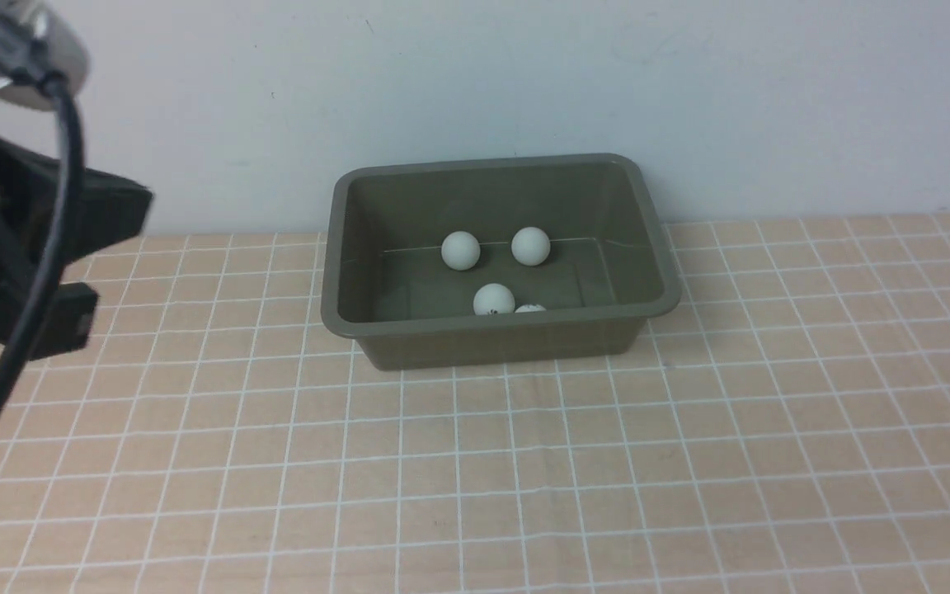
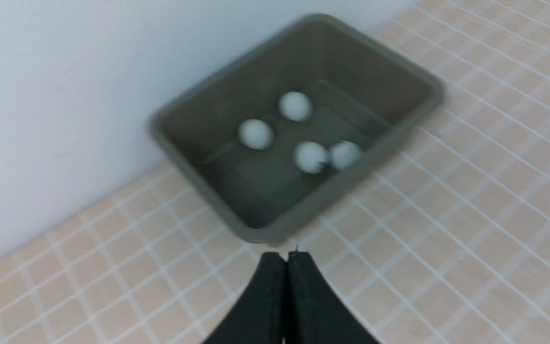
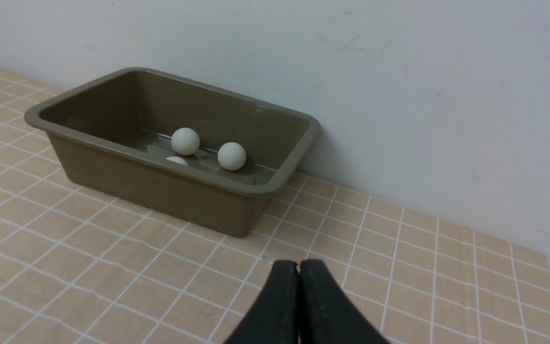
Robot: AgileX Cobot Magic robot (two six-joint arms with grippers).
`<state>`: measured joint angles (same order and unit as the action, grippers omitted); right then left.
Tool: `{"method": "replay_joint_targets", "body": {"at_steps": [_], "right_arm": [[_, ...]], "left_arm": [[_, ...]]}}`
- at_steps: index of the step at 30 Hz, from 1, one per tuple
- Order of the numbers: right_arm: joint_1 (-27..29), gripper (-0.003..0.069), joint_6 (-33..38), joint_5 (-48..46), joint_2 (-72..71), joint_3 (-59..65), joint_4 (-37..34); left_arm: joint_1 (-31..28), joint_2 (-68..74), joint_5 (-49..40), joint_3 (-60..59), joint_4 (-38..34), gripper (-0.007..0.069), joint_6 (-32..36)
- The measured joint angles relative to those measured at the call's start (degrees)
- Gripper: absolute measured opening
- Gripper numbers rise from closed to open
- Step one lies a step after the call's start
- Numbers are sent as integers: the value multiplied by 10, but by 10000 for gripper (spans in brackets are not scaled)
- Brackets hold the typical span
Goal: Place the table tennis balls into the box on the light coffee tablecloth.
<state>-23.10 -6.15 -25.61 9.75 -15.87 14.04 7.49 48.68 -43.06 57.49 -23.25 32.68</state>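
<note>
Light coffee tablecloth (image 1: 689, 462) covers the table, with the box (image 1: 501, 340) on it at the back near the wall, a stiff plastic tub that likely slides easily on cloth if bumped. All four table tennis balls (image 1: 460, 250) lie inside the box, two near the far wall, two touching by the near wall, so the task looks done; they'd be light, smooth and quick to roll, best pinched across the middle with a gentle squeeze. Left gripper (image 2: 286, 258) and right gripper (image 3: 298, 265) both have jaws pressed together, holding nothing, well clear of the box.
</note>
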Motion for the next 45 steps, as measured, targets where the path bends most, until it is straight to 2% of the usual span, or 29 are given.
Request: {"method": "replay_joint_targets", "body": {"at_steps": [6, 11, 20, 29, 33, 36, 45], "right_arm": [[0, -17, 0, 0, 0, 0, 0], [0, -17, 0, -1, 0, 0, 0], [0, -16, 0, -1, 0, 0, 0], [0, -16, 0, -1, 0, 0, 0], [0, -16, 0, -2, 0, 0, 0], [0, -15, 0, -2, 0, 0, 1], [0, -15, 0, -2, 0, 0, 1]], "left_arm": [[-78, -114, 183, -193, -1, -69, 4], [-92, -242, 234, -326, -1, -69, 4], [-94, -423, 241, -440, -12, -69, 3], [-94, -445, 257, -471, 46, -69, 7], [-94, -465, 263, -522, 127, -69, -105], [-94, -484, 262, -546, 157, -69, -151], [-94, -492, 237, -591, 174, -69, -194]]}}
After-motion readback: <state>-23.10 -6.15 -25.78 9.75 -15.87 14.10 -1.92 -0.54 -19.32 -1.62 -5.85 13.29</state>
